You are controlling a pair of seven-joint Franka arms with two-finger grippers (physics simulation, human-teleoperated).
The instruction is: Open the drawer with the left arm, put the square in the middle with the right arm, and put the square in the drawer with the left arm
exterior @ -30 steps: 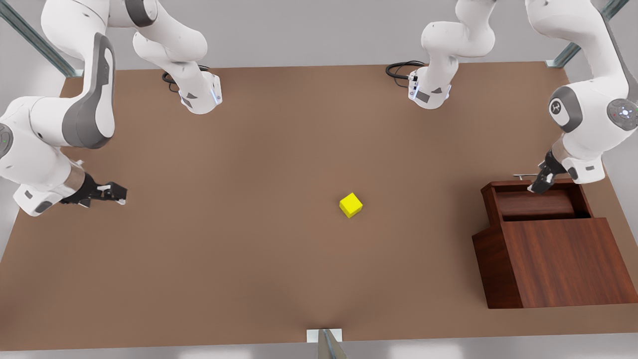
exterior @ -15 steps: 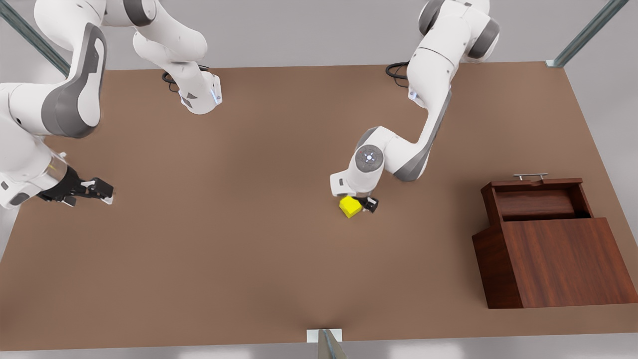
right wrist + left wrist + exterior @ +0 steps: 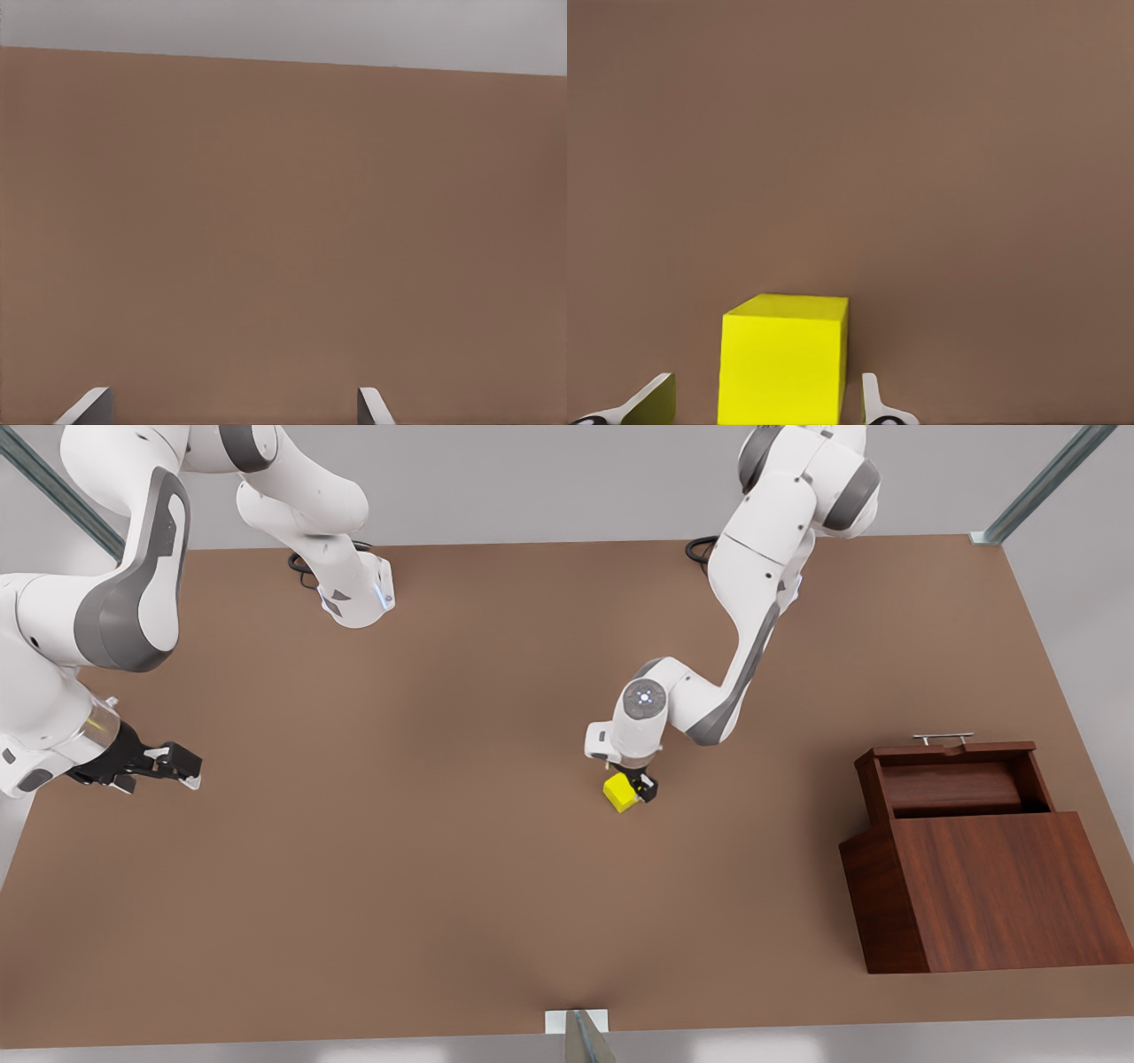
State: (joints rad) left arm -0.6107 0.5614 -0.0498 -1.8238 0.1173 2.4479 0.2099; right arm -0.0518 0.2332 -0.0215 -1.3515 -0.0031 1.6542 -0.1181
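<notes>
The square [image 3: 623, 792] is a small yellow cube resting on the brown tabletop near the middle [image 3: 496, 797]. My left gripper [image 3: 633, 786] has come down over it. In the left wrist view the square [image 3: 784, 359] sits between the fingertips [image 3: 873, 403], with a gap on one side, so the left gripper [image 3: 764, 405] is open around it. The drawer [image 3: 952, 786] is pulled out of the dark wooden cabinet [image 3: 1001, 886], its silver handle [image 3: 943, 737] facing the far side. My right gripper [image 3: 182, 766] waits open at the front view's left edge, over bare table [image 3: 230, 405].
Both arm bases [image 3: 359, 598] [image 3: 762, 589] stand at the table's far edge with black cables beside them. A metal bracket [image 3: 576, 1023] sits at the near edge. Bare tabletop lies between the square and the cabinet.
My left arm left the drawer and swung to the square, then dropped its fingers around it. My right gripper drew back a little toward the front view's left.
</notes>
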